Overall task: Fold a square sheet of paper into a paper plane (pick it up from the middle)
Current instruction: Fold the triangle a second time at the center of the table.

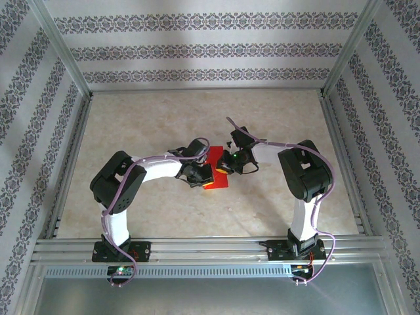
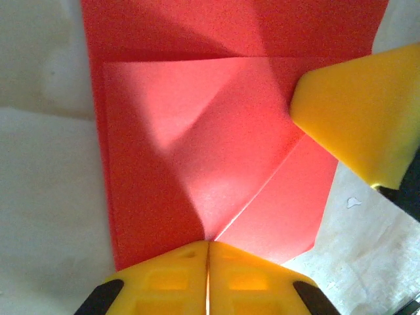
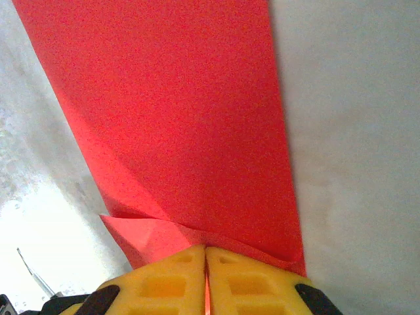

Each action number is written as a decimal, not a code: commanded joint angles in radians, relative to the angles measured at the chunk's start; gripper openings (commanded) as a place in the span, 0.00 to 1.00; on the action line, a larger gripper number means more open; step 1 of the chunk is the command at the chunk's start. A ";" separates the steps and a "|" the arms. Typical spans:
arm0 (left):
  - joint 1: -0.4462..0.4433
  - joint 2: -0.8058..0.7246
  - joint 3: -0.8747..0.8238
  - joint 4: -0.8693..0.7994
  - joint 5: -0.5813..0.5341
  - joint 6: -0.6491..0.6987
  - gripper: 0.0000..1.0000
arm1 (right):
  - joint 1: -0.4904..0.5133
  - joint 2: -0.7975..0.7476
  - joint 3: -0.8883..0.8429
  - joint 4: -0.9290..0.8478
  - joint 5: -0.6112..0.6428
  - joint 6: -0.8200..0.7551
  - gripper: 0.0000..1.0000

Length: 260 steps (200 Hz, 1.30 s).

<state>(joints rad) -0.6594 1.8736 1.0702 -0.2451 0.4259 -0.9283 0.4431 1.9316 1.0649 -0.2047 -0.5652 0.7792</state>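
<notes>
My left gripper (image 2: 208, 244) was shut tight, tips at the near edge of the paper (image 2: 216, 151). My right gripper (image 3: 205, 249) was pinched on the same sheet. The left wrist view showed diagonal creases. Overhead, the paper lay mid-table (image 1: 197, 111) between both wrists.
</notes>
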 commanded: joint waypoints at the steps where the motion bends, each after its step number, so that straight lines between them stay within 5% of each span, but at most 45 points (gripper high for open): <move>1: -0.002 -0.011 -0.055 -0.047 -0.008 0.010 0.08 | 0.009 0.067 -0.028 -0.129 0.110 -0.016 0.11; 111: 0.025 -0.169 -0.301 0.005 0.043 0.074 0.08 | 0.009 0.084 -0.013 -0.163 0.120 -0.032 0.11; 154: 0.056 -0.286 -0.241 0.072 0.052 0.078 0.09 | 0.011 0.075 -0.012 -0.158 0.110 -0.022 0.11; 192: 0.055 -0.199 -0.201 0.241 0.046 -0.045 0.09 | 0.012 0.070 -0.011 -0.141 0.100 0.005 0.11; 260: 0.053 -0.073 -0.170 0.242 0.088 -0.066 0.07 | 0.013 0.067 -0.008 -0.134 0.093 0.022 0.11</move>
<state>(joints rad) -0.6128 1.7908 0.8982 -0.0143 0.4793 -0.9771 0.4496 1.9400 1.0851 -0.2382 -0.5694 0.7837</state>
